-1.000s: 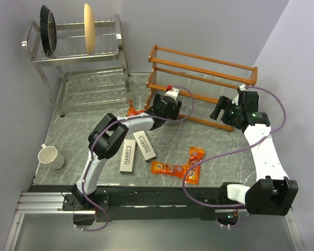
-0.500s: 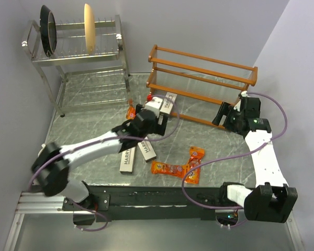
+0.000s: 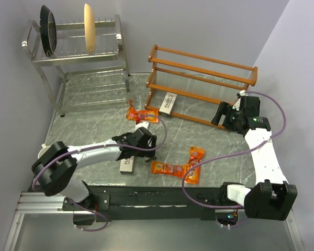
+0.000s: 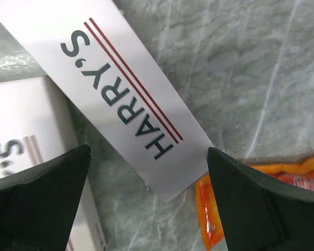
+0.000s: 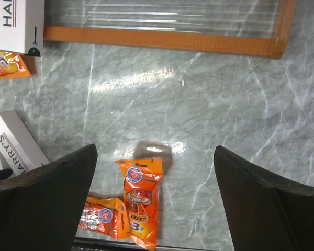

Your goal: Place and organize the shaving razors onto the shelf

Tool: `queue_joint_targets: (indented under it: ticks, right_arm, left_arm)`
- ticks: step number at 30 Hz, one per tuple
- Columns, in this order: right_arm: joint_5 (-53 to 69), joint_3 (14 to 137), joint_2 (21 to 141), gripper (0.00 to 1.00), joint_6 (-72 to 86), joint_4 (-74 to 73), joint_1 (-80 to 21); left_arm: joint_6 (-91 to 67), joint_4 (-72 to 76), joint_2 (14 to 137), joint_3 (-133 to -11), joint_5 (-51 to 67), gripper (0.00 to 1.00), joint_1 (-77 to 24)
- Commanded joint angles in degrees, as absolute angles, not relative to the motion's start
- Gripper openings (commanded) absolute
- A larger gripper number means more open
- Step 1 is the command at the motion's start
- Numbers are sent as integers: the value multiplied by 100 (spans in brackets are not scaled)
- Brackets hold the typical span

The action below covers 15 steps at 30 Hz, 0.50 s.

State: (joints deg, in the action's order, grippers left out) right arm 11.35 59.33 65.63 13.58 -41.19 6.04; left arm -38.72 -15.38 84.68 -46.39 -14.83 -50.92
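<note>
Back toward the front edge came the left gripper (image 3: 144,150), which half a second before had been at the left end of the shelf (image 3: 199,78). It hung low over the table (image 3: 83,125), jaws spread wide and gripping nothing. The first Harry's box (image 3: 167,103) lay on the bottom tier at that left end, its near end poking past the front rail.

Between the open fingers (image 4: 36,193) a second Harry's box (image 4: 125,99) lay slantwise on the marble (neither finger touching it). A third Harry's box (image 4: 21,130) sat just beside it. Near the front edge the crosswise orange pack (image 3: 167,168) touched the lengthwise orange pack (image 3: 194,158) in an L, its left end just beside the second box's corner. The far orange pack (image 3: 141,114) lay before the shelf's left end.

Bare marble ran between the front rail and that L. Over it, by the shelf's right end and near the table's right edge, the right gripper (image 5: 156,149) hovered much as before, wide open and empty.
</note>
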Motion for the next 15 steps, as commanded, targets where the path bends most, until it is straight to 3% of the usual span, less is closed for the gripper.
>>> queue_joint_targets:
  ticks: [1,9,15]
  right_arm:
    - [1257,6100,6478,100,1301,-4061,633]
    - [1354,5968,6504,100,1345,-4043,633]
    - [1380,6108,6618,100,1380,-3982,624]
  left_arm:
    - [-4377,-1363,8876,-4983,-1214,100,-4896]
    - [-4149,-1371,9518,-5484,-1090,99,-4834]
    - [-3999,-1538,9247,-5354,-1072,98,-4904]
